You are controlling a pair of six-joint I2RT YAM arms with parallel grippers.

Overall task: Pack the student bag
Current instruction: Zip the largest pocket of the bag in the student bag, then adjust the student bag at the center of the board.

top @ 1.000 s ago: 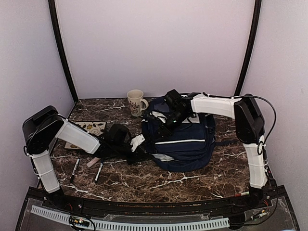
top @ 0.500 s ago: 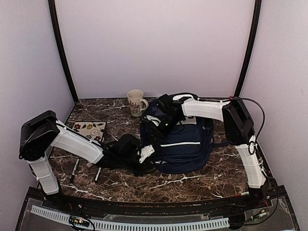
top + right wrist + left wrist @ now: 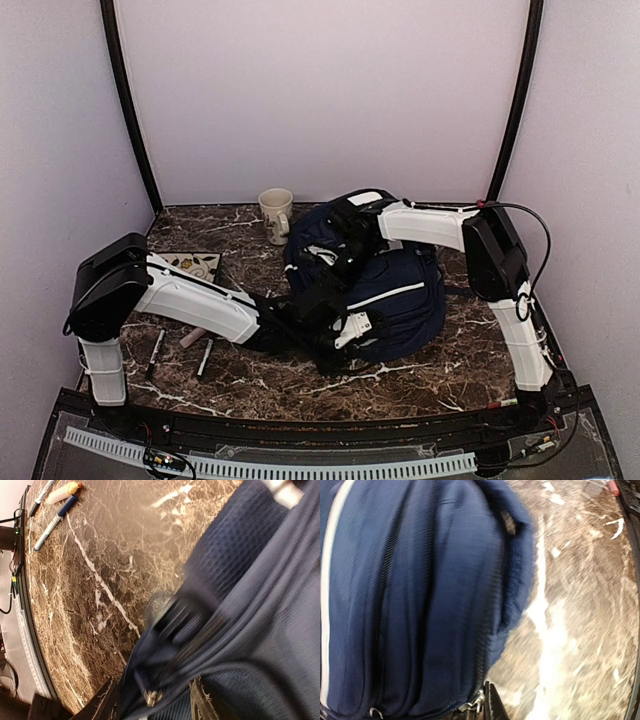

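Marble table [image 3: 400,385], student bag [image 3: 400,300] on it; right gripper [image 3: 152,697] open over its top fabric, left gripper [image 3: 345,335] at its front, can't tell the grip.

A large navy student bag [image 3: 400,292] with white stripes lay on a dark marble table [image 3: 440,372]. From the right, the right gripper [image 3: 338,245] was pushed into the bag's far end, its jaws open over the fabric. The left gripper [image 3: 345,335] sat low against the bag's near-left edge. A cream mug [image 3: 275,213] stood just left of the bag's far end. A floral tile [image 3: 192,265], a dark pen [image 3: 156,350] and a second pen [image 3: 205,356] lay at left.
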